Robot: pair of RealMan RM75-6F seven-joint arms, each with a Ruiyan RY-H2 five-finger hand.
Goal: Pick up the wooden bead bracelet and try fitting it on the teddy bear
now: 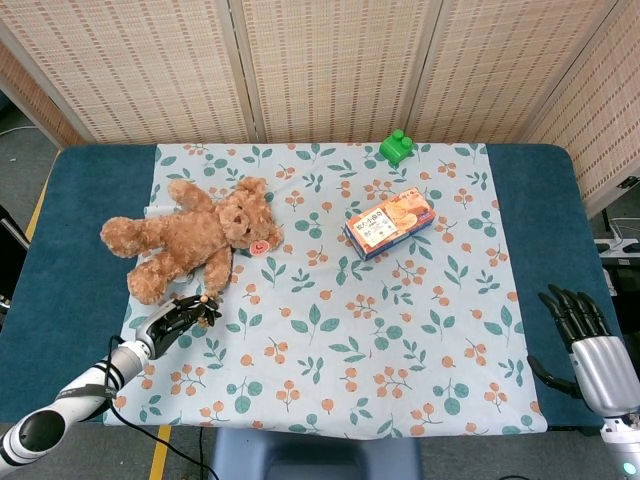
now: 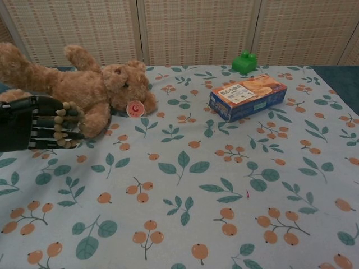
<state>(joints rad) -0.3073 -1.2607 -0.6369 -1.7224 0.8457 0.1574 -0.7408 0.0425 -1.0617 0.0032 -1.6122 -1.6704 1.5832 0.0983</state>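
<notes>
While unreadable at this size, orange-blue box print.

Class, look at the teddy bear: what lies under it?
The teddy bear lies on the leaf-print cloth covering the blue table. A pale scrap shows near its upper arm. Whatever else lies under its body is covered.

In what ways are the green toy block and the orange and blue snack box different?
The small green toy block sits at the tablecloth's far edge; the orange and blue snack box is larger, long, and lies nearer the middle, turned at an angle. Both rest untouched on the leaf-patterned tablecloth.
</notes>
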